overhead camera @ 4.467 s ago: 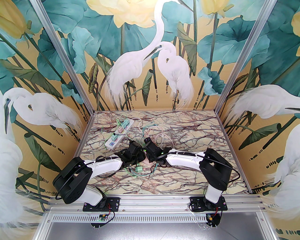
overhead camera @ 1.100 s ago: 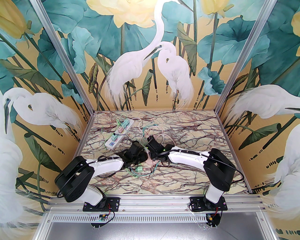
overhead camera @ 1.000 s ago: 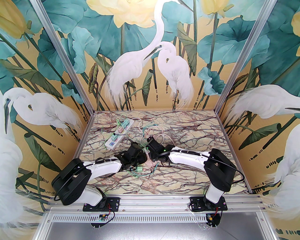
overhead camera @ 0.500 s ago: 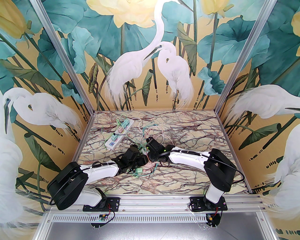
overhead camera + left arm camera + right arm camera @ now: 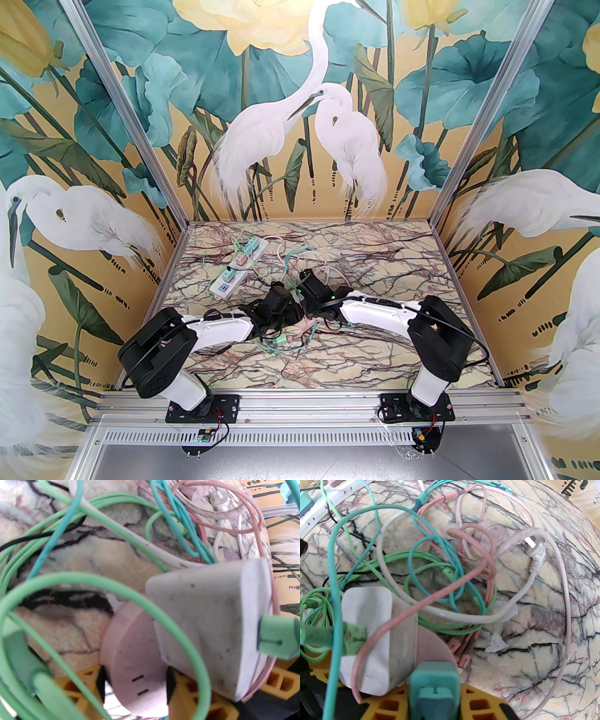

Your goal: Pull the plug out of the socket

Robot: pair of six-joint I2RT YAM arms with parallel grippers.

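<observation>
Two arms meet nose to nose at mid-table in the top view. Since half a second ago the left arm (image 5: pixel 206 328) has raised its elbow and pushed in toward the far side. The right arm (image 5: pixel 375 311) has gone a little farther with it, so the wrists are as close together as before. My reading is that the pair travelled as one, no gap opened, and the plug is not yet out. A white power strip (image 5: pixel 238 270) lies far-left, well apart from them, and a loose green plug (image 5: pixel 280 341) lies just near of the wrists.

Left wrist view: the left gripper (image 5: pixel 135 684) has its dark fingertips (image 5: pixel 101 681) on either side of a round pink socket (image 5: pixel 131 648). It is clamped on the socket as far as I can judge (a green cable (image 5: pixel 93 578) loops across the front and hides part of the contact). A white adapter (image 5: pixel 211 632) sits against the socket's right side.

Right wrist view: the right gripper (image 5: pixel 434 700) is closed on a teal plug (image 5: pixel 434 684). That plug looks seated in the pink socket beyond it, with the white adapter on the left.

No brand, label or lettering can be read anywhere; the socket face shows two bare slots, nothing more.
</observation>
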